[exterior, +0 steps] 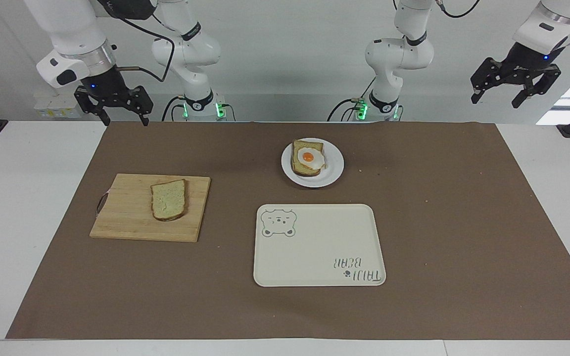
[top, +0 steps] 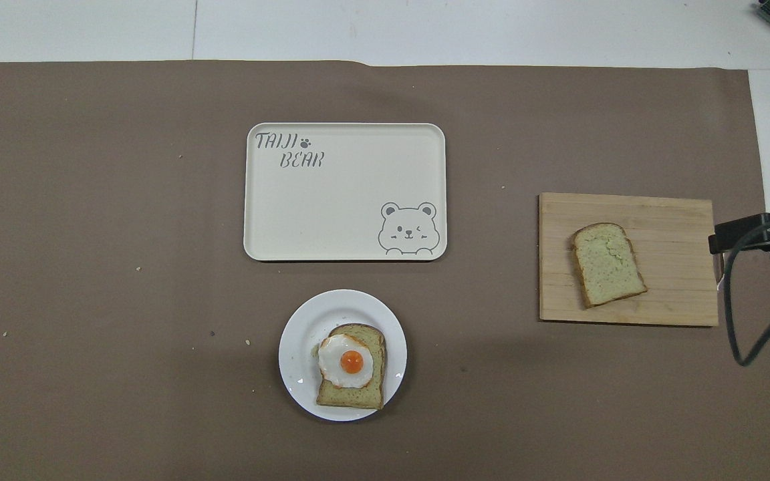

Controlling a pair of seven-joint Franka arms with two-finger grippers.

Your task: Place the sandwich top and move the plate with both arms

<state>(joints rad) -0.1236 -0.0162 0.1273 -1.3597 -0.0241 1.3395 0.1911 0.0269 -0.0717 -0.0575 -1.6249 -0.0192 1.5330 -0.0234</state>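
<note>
Counter (exterior: 32, 237): brown mat, nothing shifted.
Tray (exterior: 318, 244): bare.
Board (exterior: 131, 217): sandwich top (exterior: 168, 200) flat on it, untouched.
Plate (exterior: 333, 170): nearer me than the tray, holds the egg-topped slice (exterior: 308, 159), uncovered.
My left jaws (exterior: 516, 87): raised, released, waiting.
My right jaws (exterior: 113, 105): raised, released.
Progress: none; both steps left.

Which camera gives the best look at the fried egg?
The overhead view: the fried egg is seen from straight above, yolk and white edge clear, on bread on the plate. The facing view shows it smaller and slanted.
</note>
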